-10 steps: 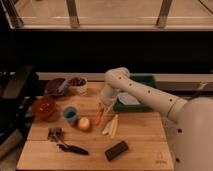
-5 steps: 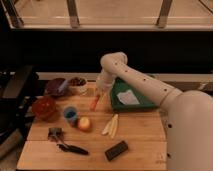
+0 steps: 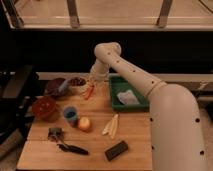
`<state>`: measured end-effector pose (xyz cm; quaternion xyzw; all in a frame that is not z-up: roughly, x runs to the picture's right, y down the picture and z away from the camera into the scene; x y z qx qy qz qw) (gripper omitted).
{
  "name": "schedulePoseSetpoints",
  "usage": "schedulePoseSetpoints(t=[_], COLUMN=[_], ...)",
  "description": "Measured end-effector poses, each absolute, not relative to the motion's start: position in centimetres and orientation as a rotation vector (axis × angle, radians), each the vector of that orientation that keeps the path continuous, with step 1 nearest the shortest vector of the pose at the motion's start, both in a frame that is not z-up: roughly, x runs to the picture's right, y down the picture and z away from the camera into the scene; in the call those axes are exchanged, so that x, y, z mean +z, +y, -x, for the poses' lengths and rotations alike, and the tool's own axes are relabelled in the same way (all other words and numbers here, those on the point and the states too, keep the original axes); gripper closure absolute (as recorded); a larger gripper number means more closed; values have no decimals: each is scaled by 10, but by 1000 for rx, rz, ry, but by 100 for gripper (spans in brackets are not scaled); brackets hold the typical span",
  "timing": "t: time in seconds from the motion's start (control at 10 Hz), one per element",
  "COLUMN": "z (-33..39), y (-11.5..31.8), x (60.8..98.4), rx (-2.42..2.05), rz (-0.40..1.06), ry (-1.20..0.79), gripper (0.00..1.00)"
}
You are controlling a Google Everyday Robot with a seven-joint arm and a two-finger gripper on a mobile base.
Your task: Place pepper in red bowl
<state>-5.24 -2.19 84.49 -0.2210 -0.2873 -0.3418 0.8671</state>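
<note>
The pepper [image 3: 89, 92] is a small slender orange-red chili hanging from my gripper [image 3: 93, 82], which is shut on its upper end. The gripper holds it above the back of the wooden table [image 3: 130, 135], beside the small white cup of dark items [image 3: 77, 82]. The red bowl [image 3: 44, 107] sits at the table's left edge, down and to the left of the pepper, well apart from it. My white arm [image 3: 135, 75] reaches in from the right.
A dark purple bowl [image 3: 55, 87] stands behind the red bowl. A blue cup [image 3: 70, 115], a round yellow-orange fruit [image 3: 84, 123], pale yellow strips [image 3: 111, 126], a dark bar [image 3: 116, 150] and a dark tool [image 3: 62, 140] lie on the table. A green tray [image 3: 120, 102] holds something white.
My gripper has lifted the pepper off the table's middle and carried it up and left, toward the white cup. The arm has swung back with it.
</note>
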Motion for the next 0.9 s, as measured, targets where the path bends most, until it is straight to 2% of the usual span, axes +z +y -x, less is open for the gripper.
schedulePoseSetpoints(t=[0.5, 0.9], z=[55, 124], y=[-28, -37], x=[843, 837], rx=[-676, -697], rz=[408, 336], ry=[-620, -684], gripper=[100, 100])
